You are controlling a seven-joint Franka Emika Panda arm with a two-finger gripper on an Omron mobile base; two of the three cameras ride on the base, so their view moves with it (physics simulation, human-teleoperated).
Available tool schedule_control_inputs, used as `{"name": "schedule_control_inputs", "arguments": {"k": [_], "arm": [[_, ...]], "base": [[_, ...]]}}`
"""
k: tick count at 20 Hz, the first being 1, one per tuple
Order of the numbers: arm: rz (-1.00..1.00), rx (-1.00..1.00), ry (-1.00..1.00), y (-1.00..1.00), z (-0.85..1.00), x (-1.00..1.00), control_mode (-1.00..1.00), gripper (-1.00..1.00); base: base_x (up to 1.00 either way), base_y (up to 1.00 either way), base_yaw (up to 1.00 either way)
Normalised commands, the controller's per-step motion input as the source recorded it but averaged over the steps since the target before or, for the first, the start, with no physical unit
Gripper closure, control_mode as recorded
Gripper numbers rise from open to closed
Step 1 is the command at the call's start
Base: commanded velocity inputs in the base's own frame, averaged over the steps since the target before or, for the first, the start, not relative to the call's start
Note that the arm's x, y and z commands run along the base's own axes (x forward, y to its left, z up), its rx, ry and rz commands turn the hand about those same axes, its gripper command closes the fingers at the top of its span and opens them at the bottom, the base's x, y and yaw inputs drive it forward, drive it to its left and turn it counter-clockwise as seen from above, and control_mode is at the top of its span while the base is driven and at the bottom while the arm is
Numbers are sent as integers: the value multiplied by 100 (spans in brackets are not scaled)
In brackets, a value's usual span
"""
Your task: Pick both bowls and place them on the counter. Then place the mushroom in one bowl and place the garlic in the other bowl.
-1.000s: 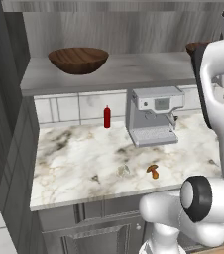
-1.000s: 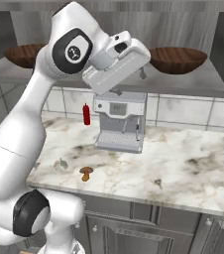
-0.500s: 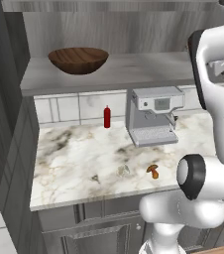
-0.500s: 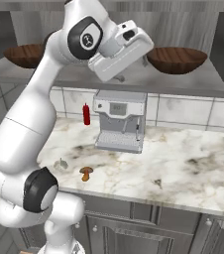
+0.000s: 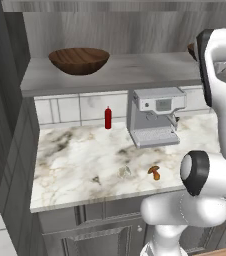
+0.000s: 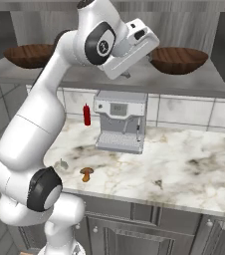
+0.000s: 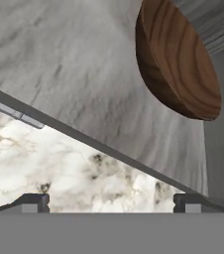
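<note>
Hand view showed us our gripper [image 7: 111,201] wide open and holding nothing, near one bowl [image 7: 181,64] on the shelf [image 7: 59,59].

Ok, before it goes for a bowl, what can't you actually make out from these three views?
- Right bowl: left base view, mostly hidden behind the arm.
- Left bowl: right base view, its right side hidden by the arm.
- Garlic: too small and pale against the counter to show its shape.
- Gripper: hand view, just the fingertips; they stand wide apart.
</note>
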Motion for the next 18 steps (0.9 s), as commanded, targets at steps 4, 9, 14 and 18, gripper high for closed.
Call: {"name": "schedule_control_inputs", "arguments": {"k": [4,9,14,18], "arm": [[6,-3,-6,-6,0,11,-100,-100],[0,-4,-4,0,-17,4,-100,-100],[0,-1,-8,0,-2,14,-100,-100],[0,0,-5,0,0,26,-100,-100]], "base": [[0,0,0],[0,0,0],[0,0,0],[0,0,0]]}}
